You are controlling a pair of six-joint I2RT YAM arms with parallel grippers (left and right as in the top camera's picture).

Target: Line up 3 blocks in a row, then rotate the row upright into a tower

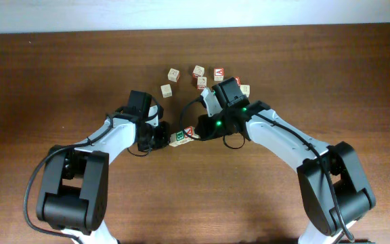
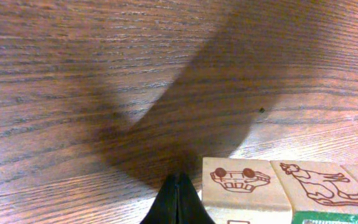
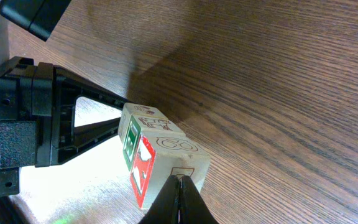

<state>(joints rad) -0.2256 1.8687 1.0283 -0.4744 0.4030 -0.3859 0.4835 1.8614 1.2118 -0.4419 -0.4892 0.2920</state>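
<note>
Turning the row of three small wooden alphabet cubes looks like the step in hand. It is tilted with its right end raised off the dark brown wooden table between both arms, well apart from the scattered pale wooden cubes behind. The left gripper is pinched fully together and empty, its tip just beside the pale end cube. The right gripper, likewise closed and empty, seems to touch the red-faced end, though contact is hard to confirm. Push the ends in opposite directions, slowly, so the row pivots without splitting.
</note>
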